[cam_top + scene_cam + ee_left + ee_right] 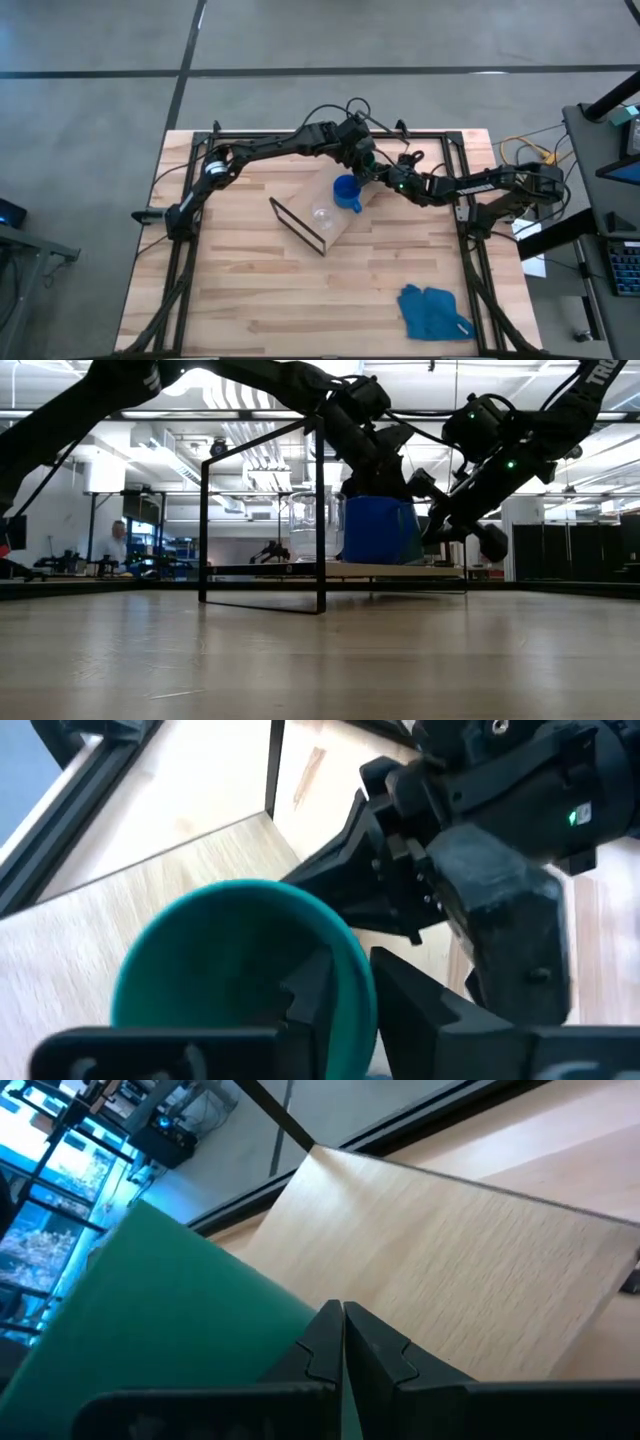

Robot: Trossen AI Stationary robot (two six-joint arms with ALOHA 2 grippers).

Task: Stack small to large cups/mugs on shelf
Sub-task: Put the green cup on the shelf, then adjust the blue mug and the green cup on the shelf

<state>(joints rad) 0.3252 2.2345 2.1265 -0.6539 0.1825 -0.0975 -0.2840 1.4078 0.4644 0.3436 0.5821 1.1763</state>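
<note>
The two arms meet over the far end of the shelf (335,205), which lies slantwise on the table (250,290). The left gripper (345,985) holds the dark green cup (230,960) by its rim, one finger inside and one outside. The right gripper (343,1342) is beside this green cup, jaws shut. On the shelf the blue mug (346,192) stands beside the jaws, and the clear glass cup (322,214) stands just beside it, nearer the wire frame (297,227). I judge that the green cup must come down beside the blue mug, on the side away from the glass. Both arms reach inward, elbows raised, wrists bent down
</note>
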